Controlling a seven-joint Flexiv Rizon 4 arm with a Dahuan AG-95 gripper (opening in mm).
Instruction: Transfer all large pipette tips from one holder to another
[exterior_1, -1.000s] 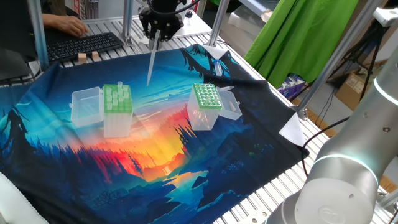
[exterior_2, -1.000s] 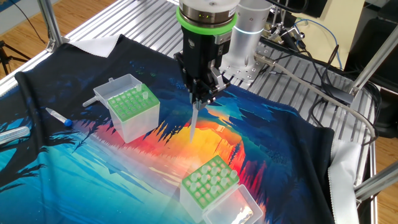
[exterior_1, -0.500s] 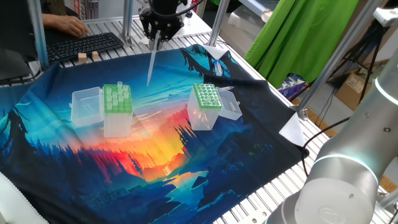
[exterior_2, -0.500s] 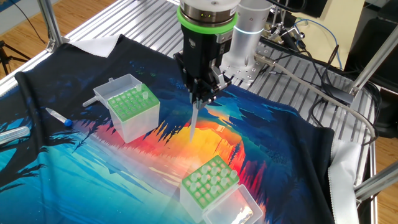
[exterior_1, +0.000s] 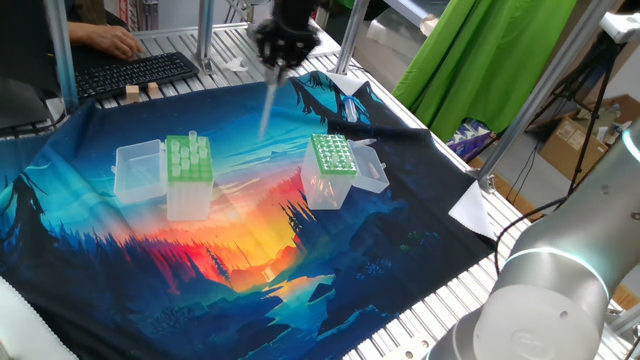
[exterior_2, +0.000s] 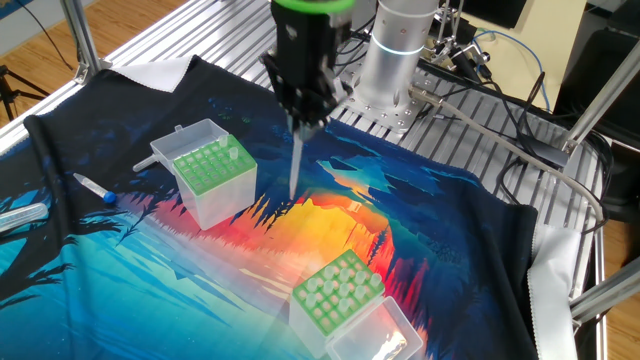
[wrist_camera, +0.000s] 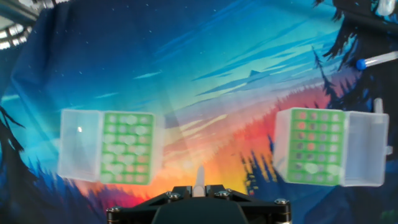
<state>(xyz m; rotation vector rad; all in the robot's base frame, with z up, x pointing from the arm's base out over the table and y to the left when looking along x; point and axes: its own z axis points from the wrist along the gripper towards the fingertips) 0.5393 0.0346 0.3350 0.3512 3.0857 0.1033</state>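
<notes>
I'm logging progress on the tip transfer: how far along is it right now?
Done: two whitish tips seem seated in the dark-green box, near a corner. In hand: the jaws of the gripper are shut on a large pipette tip, hanging point down over the cloth between the boxes. Left: seat this one, then move the many whitish tips filling the light-green box.

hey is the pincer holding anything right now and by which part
Yes: the pincer grips one large pipette tip by its wider top end; the narrow point hangs down.
</notes>
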